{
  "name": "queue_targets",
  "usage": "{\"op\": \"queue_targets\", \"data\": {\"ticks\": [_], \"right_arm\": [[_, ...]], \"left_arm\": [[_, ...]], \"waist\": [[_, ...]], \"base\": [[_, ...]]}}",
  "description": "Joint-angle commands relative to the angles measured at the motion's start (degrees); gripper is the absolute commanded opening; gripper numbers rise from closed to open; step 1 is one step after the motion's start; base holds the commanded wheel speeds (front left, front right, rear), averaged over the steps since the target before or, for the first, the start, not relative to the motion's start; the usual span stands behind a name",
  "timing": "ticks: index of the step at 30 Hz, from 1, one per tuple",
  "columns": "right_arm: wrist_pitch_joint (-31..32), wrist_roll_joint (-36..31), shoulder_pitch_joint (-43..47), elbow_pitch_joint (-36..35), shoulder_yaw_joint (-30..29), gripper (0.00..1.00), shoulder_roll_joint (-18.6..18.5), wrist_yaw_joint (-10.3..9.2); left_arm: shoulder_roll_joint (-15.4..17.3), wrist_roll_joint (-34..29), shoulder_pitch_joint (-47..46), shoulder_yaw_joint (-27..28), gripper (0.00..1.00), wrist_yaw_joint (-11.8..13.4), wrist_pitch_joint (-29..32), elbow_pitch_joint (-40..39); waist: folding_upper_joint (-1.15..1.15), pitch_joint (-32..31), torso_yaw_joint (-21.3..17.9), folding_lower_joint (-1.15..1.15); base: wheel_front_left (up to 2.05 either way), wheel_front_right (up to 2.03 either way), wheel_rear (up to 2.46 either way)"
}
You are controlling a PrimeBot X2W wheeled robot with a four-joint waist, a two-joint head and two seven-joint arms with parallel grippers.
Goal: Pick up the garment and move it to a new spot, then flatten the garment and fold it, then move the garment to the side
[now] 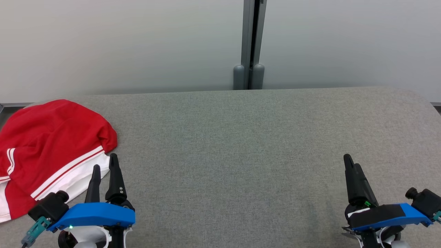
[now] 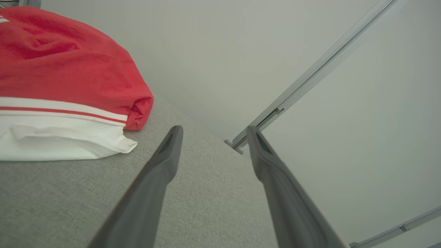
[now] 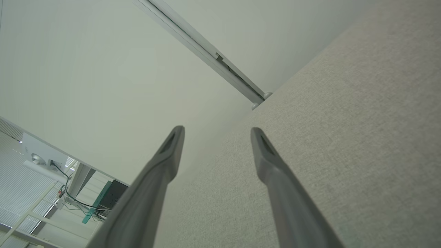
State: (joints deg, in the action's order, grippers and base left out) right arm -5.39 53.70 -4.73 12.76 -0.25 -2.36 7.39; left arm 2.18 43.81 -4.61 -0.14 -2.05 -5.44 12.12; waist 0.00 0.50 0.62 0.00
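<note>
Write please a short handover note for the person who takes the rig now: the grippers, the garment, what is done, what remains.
Left gripper: open, empty, beside the white edge of the garment, not gripping it.
Right gripper: open, empty, at the right side of the table.
Garment: red and white, bunched in a heap at the table's left edge, not flat.
Done: nothing that shows; the garment is not held.
Left: pick it up, move it, flatten, fold, set aside.

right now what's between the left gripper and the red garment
Nothing stands between them. In the left wrist view, only a short strip of bare grey fabric surface separates the open left gripper from the garment.
</note>
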Motion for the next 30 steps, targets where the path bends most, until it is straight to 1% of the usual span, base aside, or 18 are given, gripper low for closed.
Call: {"op": "queue_targets", "data": {"ticks": [1,15,30], "right_arm": [[-0.8,-2.4,-1.1,-0.8,0.4,1.0,-0.4,0.08],[-3.1,-12.5,-1.2,-0.1,1.6,1.0,-0.5,0.1],[-5.1,-21.1,-1.0,0.7,2.5,1.0,-0.6,0.11]], "left_arm": [[0.5,-2.7,-1.6,-0.3,1.0,0.3,-0.7,-0.5],[0.6,-13.3,-1.4,-1.4,1.0,0.6,-3.0,0.7],[0.7,-21.6,-1.6,-2.6,1.0,1.1,-5.0,2.5]], "waist": [[0.0,0.0,0.0,0.0],[0.0,0.1,0.3,0.0],[0.0,0.1,0.7,0.0]], "base": [[0.0,0.0,0.0],[0.0,0.0,0.0],[0.0,0.0,0.0]]}}
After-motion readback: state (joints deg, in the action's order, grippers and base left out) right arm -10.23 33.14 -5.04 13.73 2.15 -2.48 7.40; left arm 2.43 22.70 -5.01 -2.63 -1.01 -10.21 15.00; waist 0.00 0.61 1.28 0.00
